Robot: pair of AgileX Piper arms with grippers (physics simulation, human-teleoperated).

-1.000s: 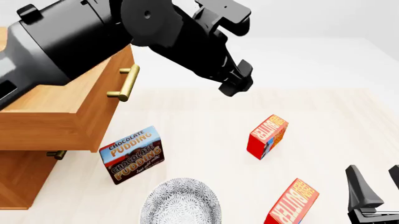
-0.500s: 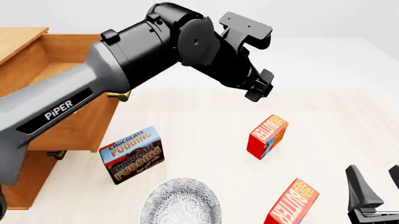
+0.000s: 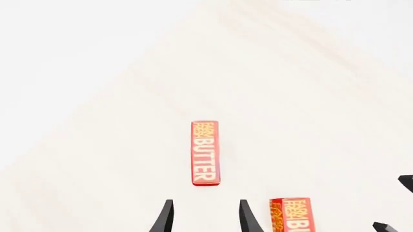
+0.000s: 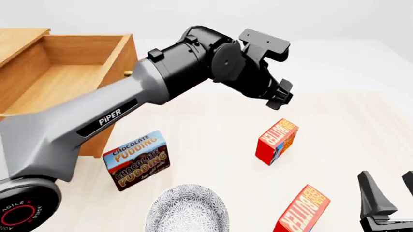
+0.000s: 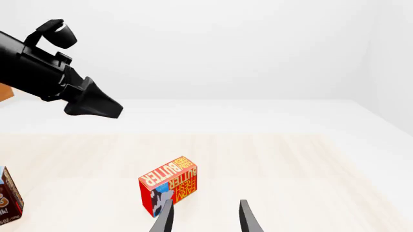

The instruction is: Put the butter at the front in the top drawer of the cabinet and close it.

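Jaws parted and empty, the left gripper (image 4: 282, 95) hangs in the air above the far butter carton (image 4: 277, 140). The right gripper (image 4: 387, 195), likewise spread, sits just beside the butter (image 4: 302, 210) at the table's front edge. The top drawer (image 4: 61, 77) stands open at left.
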